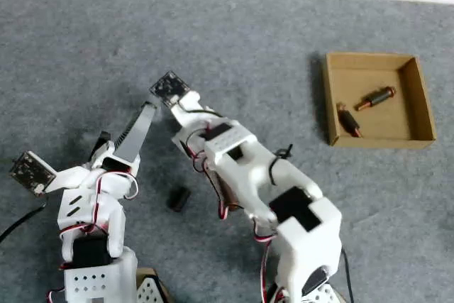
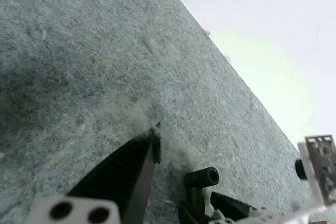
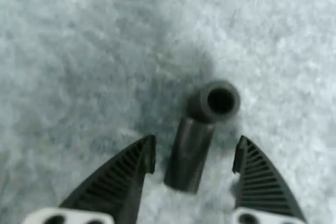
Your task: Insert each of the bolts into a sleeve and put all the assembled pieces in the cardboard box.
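R fingers (image 3: 122, 178) apart (L fingers (image 2: 126, 171) too)

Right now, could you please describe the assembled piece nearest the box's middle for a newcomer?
Look to the cardboard box on the carpet's right side. Inside, the central piece lies slanted, black end toward the far right corner; the other piece lies near the left wall.
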Available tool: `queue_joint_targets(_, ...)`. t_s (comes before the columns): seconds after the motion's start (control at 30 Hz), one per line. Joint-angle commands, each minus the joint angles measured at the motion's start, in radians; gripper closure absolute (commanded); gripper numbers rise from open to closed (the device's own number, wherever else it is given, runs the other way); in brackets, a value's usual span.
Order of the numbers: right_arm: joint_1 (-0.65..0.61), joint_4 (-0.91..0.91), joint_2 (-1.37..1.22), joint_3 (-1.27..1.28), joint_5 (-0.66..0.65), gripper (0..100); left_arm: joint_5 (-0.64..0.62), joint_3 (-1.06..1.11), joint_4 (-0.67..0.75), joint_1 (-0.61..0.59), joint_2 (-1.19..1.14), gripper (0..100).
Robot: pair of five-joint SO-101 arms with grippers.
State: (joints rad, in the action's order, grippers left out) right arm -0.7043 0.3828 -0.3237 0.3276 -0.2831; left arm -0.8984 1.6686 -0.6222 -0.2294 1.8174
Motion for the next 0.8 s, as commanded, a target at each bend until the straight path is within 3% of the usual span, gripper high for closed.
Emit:
queue_joint_targets(0.0,-0.005,-0.024,-0.042,-0.119,0.009,77.9,-0.006,-0.008,0.023,-0.012,0.008,38)
queue_joint_targets(0.3,-0.002,-0.024,-0.205,-0.274,0.009,79.1,-0.005,-0.007,0.023,-0.010,0.008,38)
queue_joint_targets(0.47,-0.001,-0.024,-0.248,-0.312,0.009,99.8,-0.005,-0.005,0.023,-0.010,0.008,38)
queue_joint_targets(0.77,-0.004,-0.022,-0.219,-0.305,0.009,99.4,-0.005,-0.005,0.023,-0.010,0.007,38)
